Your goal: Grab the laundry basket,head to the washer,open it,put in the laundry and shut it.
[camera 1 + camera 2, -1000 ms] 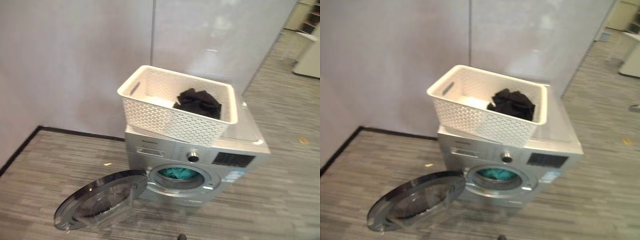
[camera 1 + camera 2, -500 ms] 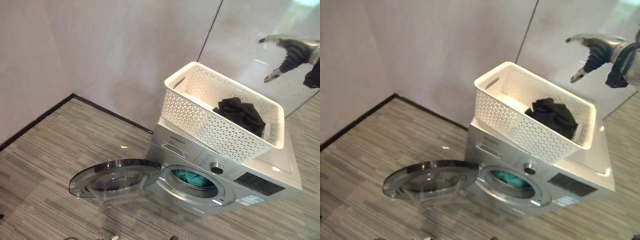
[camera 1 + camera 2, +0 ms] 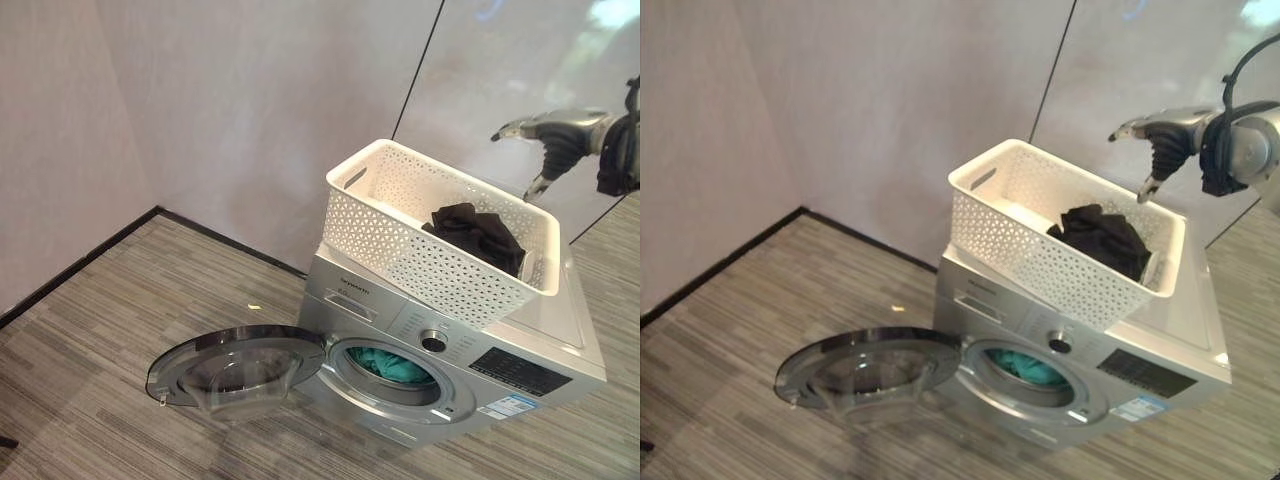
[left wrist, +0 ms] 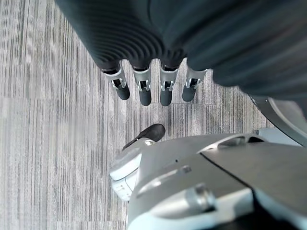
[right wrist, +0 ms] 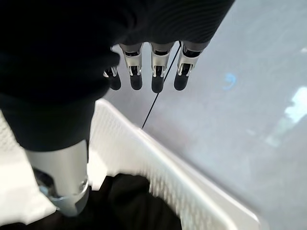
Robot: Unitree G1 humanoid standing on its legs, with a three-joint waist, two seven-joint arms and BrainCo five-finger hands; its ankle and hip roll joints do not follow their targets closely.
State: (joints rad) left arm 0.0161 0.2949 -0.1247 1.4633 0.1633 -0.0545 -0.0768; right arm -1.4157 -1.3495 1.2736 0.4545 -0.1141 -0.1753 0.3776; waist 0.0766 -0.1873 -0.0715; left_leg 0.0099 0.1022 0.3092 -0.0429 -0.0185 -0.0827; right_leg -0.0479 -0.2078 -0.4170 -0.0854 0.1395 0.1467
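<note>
right hand [image 3: 1168,135] raised, fingers [image 5: 156,72] above black laundry [image 3: 1098,238]

Right hand [image 3: 1160,135] raised high on an outstretched arm, fingers [image 5: 156,72] straight and relaxed, thumb apart, holding nothing; left hand [image 4: 144,52] hangs low, fingers extended, also empty

The basket [image 3: 440,240] is white with a lattice of small holes; the clothes [image 3: 478,234] in it are black. The washer [image 3: 450,370] is silver, with teal cloth [image 3: 392,366] in its drum. The floor [image 3: 120,330] is grey-striped, the wall [image 3: 250,110] pale.
</note>
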